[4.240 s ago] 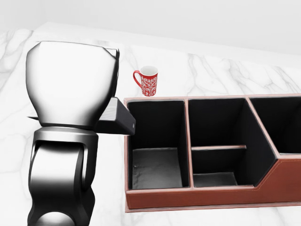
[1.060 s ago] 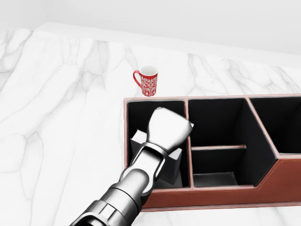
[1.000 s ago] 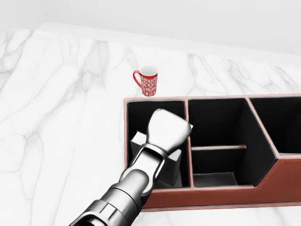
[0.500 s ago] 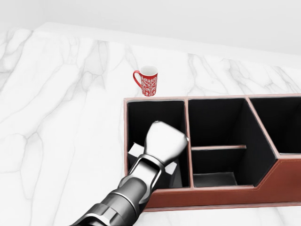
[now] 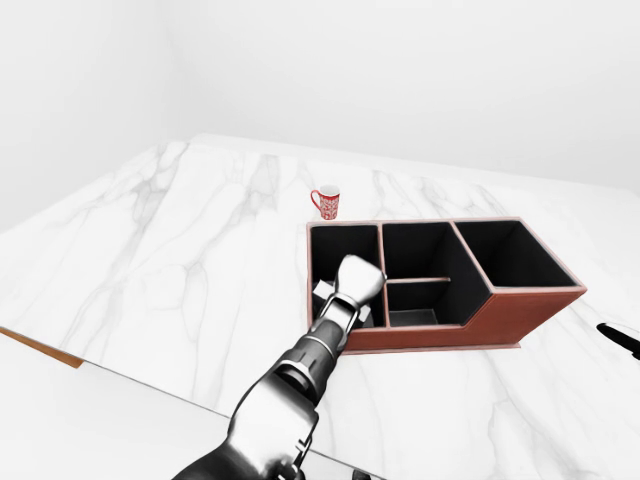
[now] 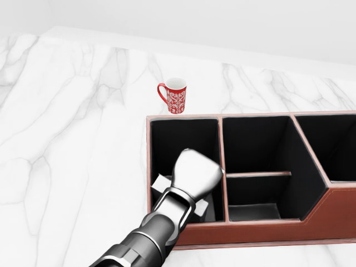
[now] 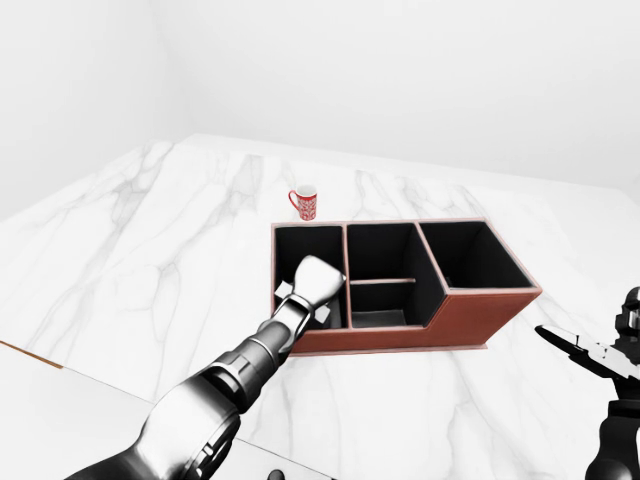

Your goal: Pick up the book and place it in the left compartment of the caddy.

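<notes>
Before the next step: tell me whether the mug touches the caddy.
Apart. The head view shows white counter between the mug and the caddy rim.

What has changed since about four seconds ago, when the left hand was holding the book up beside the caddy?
The left hand has swung right and down into the left compartment of the reddish-brown leather caddy, carrying the pale grey book inside; lately it has drawn toward the bottom of the head view. Its fingers are hidden, so release cannot be judged. The red patterned mug and caddy stayed put.
</notes>
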Controlling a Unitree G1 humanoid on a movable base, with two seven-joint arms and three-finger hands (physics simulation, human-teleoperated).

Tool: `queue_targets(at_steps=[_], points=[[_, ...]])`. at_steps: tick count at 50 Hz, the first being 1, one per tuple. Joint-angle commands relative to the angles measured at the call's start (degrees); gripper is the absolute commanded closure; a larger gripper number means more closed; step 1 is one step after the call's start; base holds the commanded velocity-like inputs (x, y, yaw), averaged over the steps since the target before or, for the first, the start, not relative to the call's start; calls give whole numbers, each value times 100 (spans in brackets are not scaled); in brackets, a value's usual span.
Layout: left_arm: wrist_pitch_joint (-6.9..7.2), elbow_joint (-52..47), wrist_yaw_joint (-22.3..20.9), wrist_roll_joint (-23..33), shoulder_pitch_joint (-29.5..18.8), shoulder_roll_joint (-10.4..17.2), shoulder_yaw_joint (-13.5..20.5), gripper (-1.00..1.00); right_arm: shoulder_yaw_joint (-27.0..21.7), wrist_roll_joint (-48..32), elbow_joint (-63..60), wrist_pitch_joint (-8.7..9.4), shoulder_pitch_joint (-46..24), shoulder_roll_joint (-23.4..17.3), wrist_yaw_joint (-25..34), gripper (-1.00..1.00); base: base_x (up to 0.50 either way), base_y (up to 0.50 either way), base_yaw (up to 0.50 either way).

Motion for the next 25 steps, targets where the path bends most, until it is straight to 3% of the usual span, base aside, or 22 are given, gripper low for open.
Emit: queue_targets(at_steps=[1,6,7,8,9,10,22,23,25], points=[[0,259,0,-289,391,101,289,100,5,-9,17,0,-12,3,0,-100,0,0,0],[0,246,0,-308,423,115,256,97,-10,13,-49,0,18,3,-11,-100,0,0,0],[0,235,0,-340,419,121,272,68,-16,10,-61,0,20,8,-9,-100,0,0,0],[0,222,0,-377,424,128,287,23,-15,1,-46,0,16,14,2,-100,0,0,0],[0,218,0,-371,439,135,264,-63,-10,-9,-11,0,3,14,12,-100,0,0,0],[0,209,0,-370,453,139,249,-100,-2,-18,27,-12,-9,11,21,-100,0,0,0],[0,-588,0,-810,856,307,174,-100,5,-32,-30,-10,18,36,28,-100,0,0,0],[0,-1189,0,-710,1133,383,51,-100,15,-52,24,-62,8,43,40,-100,0,0,0],[0,-1361,0,-677,1220,403,22,-100,19,-50,31,-69,10,40,38,-100,0,0,0]])
